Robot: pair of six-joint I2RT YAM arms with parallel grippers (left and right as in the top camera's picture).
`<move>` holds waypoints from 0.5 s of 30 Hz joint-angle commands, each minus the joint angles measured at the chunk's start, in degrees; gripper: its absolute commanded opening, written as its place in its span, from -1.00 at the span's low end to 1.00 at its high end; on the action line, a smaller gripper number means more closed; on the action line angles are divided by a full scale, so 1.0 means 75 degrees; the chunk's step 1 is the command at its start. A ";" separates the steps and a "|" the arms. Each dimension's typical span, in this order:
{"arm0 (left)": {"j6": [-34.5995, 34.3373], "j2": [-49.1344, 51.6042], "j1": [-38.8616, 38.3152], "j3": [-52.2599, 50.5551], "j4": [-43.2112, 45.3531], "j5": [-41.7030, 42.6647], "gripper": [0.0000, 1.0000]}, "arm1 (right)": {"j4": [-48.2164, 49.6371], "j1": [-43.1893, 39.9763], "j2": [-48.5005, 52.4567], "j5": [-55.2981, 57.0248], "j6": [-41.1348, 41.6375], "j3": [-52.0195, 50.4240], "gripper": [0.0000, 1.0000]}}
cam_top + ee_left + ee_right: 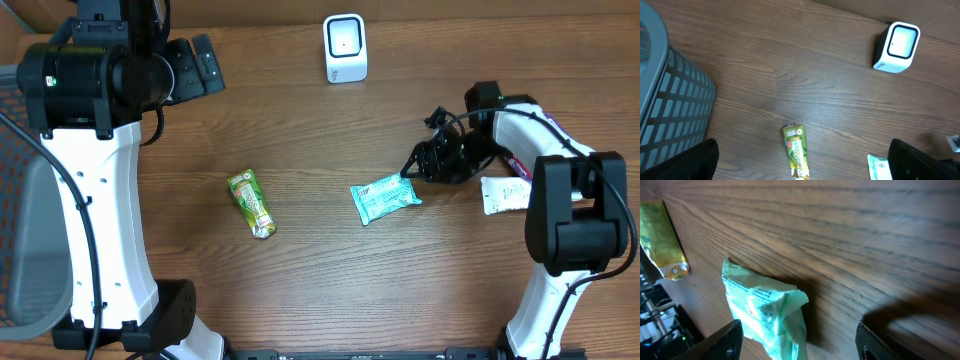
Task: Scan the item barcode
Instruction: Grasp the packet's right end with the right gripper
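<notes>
**A:** Where is the mint-green packet?

**B:** It lies crumpled on the table, right of the middle. It is well nearer than the scanner, which stands at the far edge.

**A:** Does the right gripper hold it?

**B:** No. The jaws stand apart at the packet's right end. I cannot tell if they touch it. In the wrist view it lies beside one finger.

**A:** And the left gripper?

**B:** It is at the far left, spread wide, with nothing between the fingers.

**A:** What else is there?

**B:** A yellow-green packet left of the mint one, a white packet beside the right arm, and a grey basket at the left edge.
</notes>
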 commanded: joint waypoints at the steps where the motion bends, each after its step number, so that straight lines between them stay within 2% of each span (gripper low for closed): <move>1: -0.0085 -0.0015 -0.0003 -0.0012 0.0003 0.0038 0.99 | 0.0472 0.0047 -0.0119 -0.0629 -0.0184 -0.0487 0.45; 8: -0.0087 -0.0015 -0.0003 -0.0009 0.0003 0.0041 0.99 | 0.1466 0.0466 -0.0119 -0.1070 0.0143 -0.1428 0.38; 10: -0.0085 -0.0015 -0.0003 -0.0012 0.0003 0.0038 0.99 | 0.1679 0.0568 -0.0119 -0.1070 0.0347 -0.1600 0.18; 15: -0.0087 -0.0015 -0.0003 -0.0012 0.0003 0.0038 0.99 | 0.1693 0.0580 -0.0119 -0.1070 0.0507 -0.1620 -0.47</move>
